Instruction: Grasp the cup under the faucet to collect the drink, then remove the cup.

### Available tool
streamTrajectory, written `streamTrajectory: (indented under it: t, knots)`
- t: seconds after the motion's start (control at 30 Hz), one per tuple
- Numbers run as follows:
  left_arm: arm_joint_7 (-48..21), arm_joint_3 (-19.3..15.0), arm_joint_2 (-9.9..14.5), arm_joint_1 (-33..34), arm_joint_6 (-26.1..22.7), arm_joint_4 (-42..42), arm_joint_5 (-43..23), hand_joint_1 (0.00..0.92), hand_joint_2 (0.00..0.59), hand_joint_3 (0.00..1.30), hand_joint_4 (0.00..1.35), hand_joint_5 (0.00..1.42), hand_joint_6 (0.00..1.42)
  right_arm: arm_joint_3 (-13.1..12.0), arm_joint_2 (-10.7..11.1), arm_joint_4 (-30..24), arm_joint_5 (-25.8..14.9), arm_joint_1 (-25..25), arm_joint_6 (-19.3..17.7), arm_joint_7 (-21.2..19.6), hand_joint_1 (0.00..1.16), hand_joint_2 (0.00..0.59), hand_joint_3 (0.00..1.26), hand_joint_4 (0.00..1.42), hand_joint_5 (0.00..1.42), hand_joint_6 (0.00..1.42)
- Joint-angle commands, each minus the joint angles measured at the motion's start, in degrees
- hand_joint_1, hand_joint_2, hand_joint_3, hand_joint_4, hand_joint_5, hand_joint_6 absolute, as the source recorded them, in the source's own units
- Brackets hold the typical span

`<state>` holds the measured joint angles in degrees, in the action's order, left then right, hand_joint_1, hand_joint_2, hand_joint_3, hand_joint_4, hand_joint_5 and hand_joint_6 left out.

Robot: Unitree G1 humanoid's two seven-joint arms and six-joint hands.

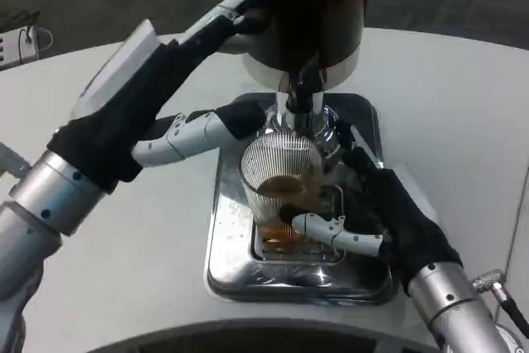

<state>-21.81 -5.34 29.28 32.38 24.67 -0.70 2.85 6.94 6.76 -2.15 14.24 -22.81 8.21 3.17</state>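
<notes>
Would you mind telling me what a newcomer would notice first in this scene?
A ribbed glass cup, partly filled with amber drink, stands at center on a shiny steel tray beneath the dark dispenser. The right hand reaches for it from the right. The left hand reaches up to the dispenser's side.

Left hand (178, 80) raised, fingers spread forward, right hand (376, 212) low, fingers open by the cup
</notes>
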Motion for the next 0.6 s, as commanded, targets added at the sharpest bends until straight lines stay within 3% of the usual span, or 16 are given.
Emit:
streamTrajectory:
  t: [0.03,0.6]
  knots:
    - [1.2,-2.1,0.3,-3.8,0.0,2.5,-1.1,0.000,0.045,0.12,0.07,0.17,0.24,1.0,-0.5,0.9,-0.8,-0.4,-1.3,0.8,0.82,0.209,0.00,0.00,0.03,0.07]
    - [0.4,-6.2,3.2,-14.2,-5.1,8.0,-1.6,0.000,0.050,0.13,0.09,0.18,0.25,2.8,-2.4,5.7,-0.1,-2.6,-3.9,-0.5,0.82,0.209,0.00,0.00,0.04,0.08]
